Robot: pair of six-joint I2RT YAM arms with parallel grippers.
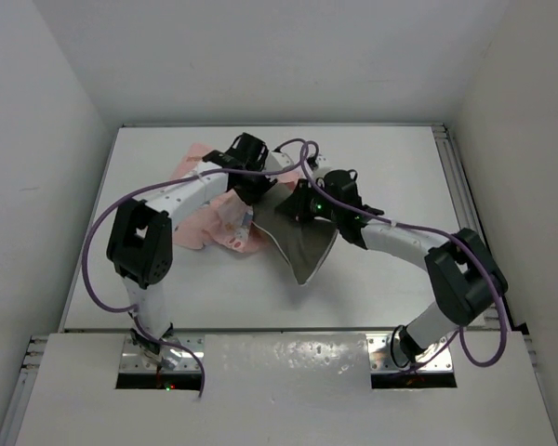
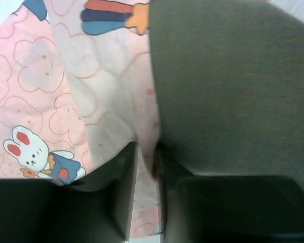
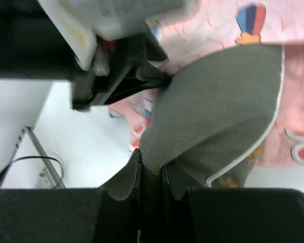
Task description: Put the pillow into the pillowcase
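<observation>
While the right tool (image 3: 152,169) pinches a fold of the pillow (image 3: 213,111), the left tool (image 2: 146,152) stands only narrowly parted at the pillow's edge (pink cloth shows in the gap; whether it grips, I cannot tell). The pillow is held up off the worktop (image 1: 391,158), partly over the crumpled pillowcase (image 1: 214,221), which spreads to its left.

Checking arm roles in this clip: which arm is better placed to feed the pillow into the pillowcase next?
Right, probably. The right gripper is shut on the pillow, whose far end meets the pillowcase. The left gripper sits at the pink cloth beside it, grip unclear.
</observation>
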